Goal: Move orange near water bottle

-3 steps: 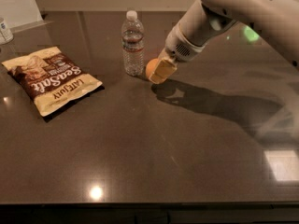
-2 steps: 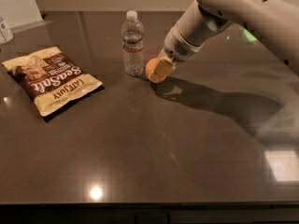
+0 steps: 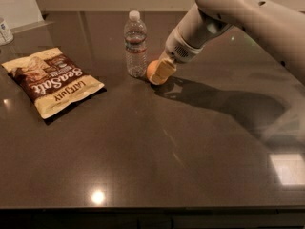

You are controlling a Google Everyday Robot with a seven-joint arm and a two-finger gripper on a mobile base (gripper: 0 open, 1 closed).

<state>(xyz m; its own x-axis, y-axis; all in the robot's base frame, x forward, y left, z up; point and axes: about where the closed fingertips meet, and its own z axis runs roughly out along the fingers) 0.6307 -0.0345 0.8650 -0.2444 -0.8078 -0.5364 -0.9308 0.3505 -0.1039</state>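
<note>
The orange (image 3: 152,70) is low at the table surface, just right of the water bottle (image 3: 136,44), which stands upright with its white cap on. My gripper (image 3: 162,72) reaches down from the upper right and is opening at the orange, a tan finger (image 3: 164,69) covering part of the fruit. A small gap shows between the orange and the bottle's base. I cannot tell whether the orange rests on the table or hangs just above it.
A brown-and-cream chip bag (image 3: 52,80) lies flat at the left of the dark table (image 3: 157,147). A small white container (image 3: 5,31) stands at the far left edge. My arm (image 3: 248,18) spans the upper right and casts a shadow on the table.
My gripper and the orange have shifted slightly left, closer to the water bottle. The bottle and chip bag have not moved.
</note>
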